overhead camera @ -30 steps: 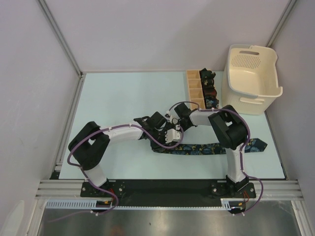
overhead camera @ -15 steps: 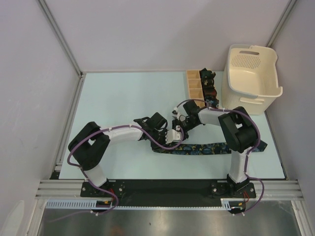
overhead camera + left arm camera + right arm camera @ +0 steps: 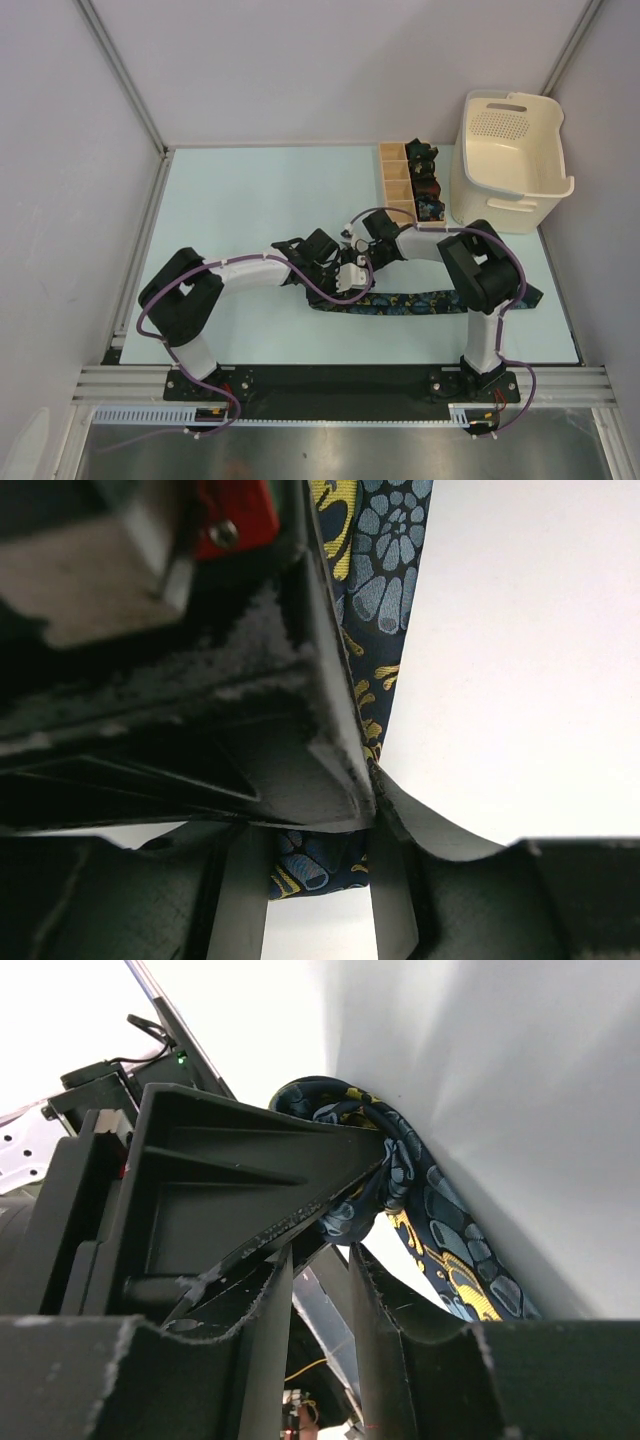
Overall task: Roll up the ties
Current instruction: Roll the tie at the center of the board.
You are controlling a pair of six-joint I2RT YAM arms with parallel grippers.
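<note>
A navy tie (image 3: 420, 302) with blue and yellow flowers lies flat across the near table, and my right arm hides part of its pointed end. At its left end the tie is wound into a small roll (image 3: 395, 1165). My left gripper (image 3: 350, 278) is shut on that roll, and the fabric (image 3: 312, 858) spans the gap between its fingers (image 3: 392, 880). My right gripper (image 3: 320, 1255) is open just short of the roll, with nothing between its fingers. It meets the left gripper from the far right (image 3: 364, 252). Small dark rolled ties (image 3: 428, 185) sit in the wooden box.
The tan divided box (image 3: 397, 180) stands at the back right with several bare compartments. The cream basket (image 3: 510, 160) is right beside it. My right arm's elbow (image 3: 485, 270) hangs over the tie's right part. White walls enclose the table.
The right gripper's jaws have parted from shut to open at the roll, and its elbow has swung slightly right. The left gripper has kept its hold and place.
</note>
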